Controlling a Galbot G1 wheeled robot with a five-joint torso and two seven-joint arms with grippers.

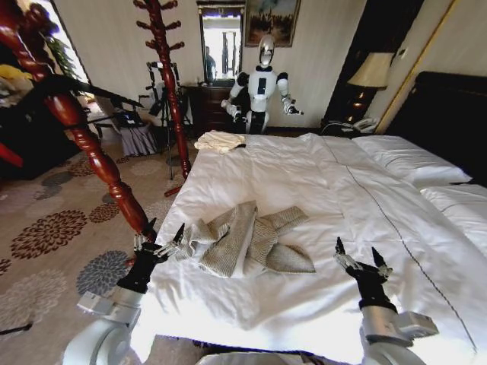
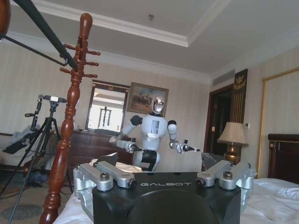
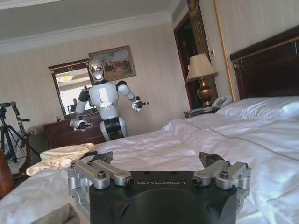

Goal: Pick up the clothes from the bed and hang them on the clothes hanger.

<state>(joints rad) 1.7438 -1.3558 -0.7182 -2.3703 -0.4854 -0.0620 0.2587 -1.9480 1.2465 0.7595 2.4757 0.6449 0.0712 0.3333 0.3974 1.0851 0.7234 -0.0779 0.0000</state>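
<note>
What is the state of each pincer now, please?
Left pincer: open, holding nothing, at the edge of the jacket.
Right pincer: open, holding nothing, above the bed.

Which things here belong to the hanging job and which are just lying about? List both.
Job:
- grey-beige herringbone jacket, crumpled on the bed
- black hanger, up by the coat stand
- left gripper, open beside the jacket
- right gripper, open over the duvet

Lying about:
- cream folded cloth
- wooden coat stand
- second robot
- table lamp
- tripod
</note>
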